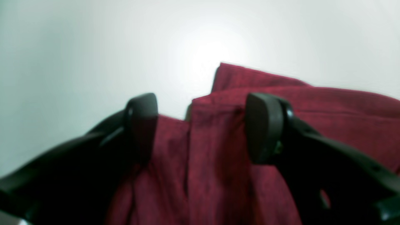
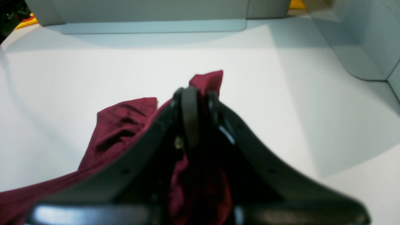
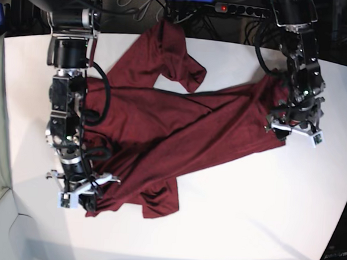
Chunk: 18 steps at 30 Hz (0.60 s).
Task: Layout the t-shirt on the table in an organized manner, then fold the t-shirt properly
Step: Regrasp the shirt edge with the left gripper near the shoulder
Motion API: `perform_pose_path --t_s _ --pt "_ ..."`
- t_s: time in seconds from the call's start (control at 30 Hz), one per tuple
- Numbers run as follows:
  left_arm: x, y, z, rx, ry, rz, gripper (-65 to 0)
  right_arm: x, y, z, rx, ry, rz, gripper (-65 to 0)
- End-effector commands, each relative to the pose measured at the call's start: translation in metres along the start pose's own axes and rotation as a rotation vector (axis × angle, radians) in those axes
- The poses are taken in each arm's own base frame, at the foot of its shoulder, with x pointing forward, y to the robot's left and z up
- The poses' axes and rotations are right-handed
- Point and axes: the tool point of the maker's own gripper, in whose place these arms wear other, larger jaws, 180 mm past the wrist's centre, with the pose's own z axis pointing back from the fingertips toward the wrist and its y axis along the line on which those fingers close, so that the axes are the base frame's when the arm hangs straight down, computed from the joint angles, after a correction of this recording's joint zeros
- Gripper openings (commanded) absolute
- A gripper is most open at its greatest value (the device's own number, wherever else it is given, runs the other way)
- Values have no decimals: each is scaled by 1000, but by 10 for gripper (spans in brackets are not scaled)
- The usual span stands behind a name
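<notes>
The maroon t-shirt (image 3: 179, 127) is spread crumpled across the white table (image 3: 244, 223), running from about 7 to 2 o'clock in the base view. Its corner at 7 o'clock is pinched between the closed fingers of the right gripper (image 2: 200, 103). The left gripper (image 1: 201, 125) is held spread apart over the 3 o'clock edge.

Left gripper (image 1: 201, 126) jaws stood apart over bunched t-shirt (image 1: 218, 150), nothing pinched between them. A folded fabric edge lay ahead on the table (image 1: 93, 47).
</notes>
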Motion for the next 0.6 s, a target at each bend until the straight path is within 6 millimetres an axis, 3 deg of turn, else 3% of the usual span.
perform_pose_path --t_s 0.0,0.13,0.37,0.57 --pt "21 -4 0 -12 -59 -7 -234 29 -2 -4 -1 -82 12 -650" --pt "24 -6 0 -17 -66 -5 -300 29 -2 -4 -1 -82 12 -650" --pt "22 -7 -1 -17 -61 -2 -304 29 -2 -4 -1 -82 12 -650" --pt "4 -12 -7 -61 -13 -30 -307 29 -2 -4 -1 -82 12 -650"
